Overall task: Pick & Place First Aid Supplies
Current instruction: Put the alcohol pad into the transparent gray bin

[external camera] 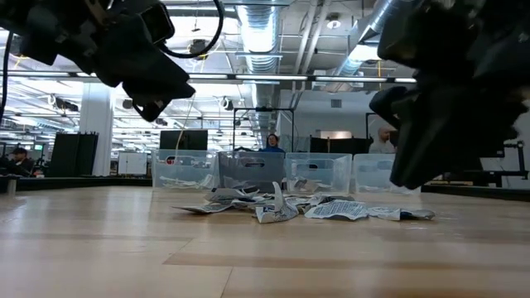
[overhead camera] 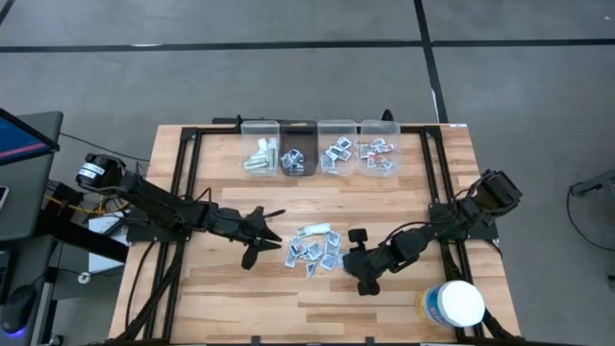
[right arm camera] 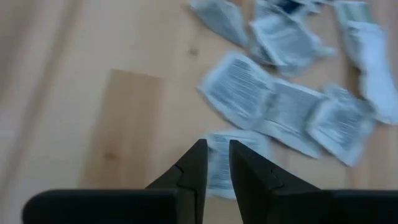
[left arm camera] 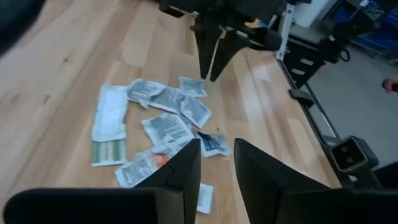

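Seen from directly overhead, my wooden counter (overhead camera: 221, 288) sits in the lower middle of the high view, both my arms reaching in from its sides toward the scattered packets (overhead camera: 315, 252) at centre. The low camera sits at counter height, close to the surface, facing level across the same packets (external camera: 281, 207) toward the clear bins (external camera: 248, 172) and the room behind. My left wrist camera looks forward and down past my left end effector (left arm camera: 217, 165) onto the pile, with my other arm across it. My right wrist camera hangs nearest, looking steeply down past my right end effector (right arm camera: 217, 163) at the packets.
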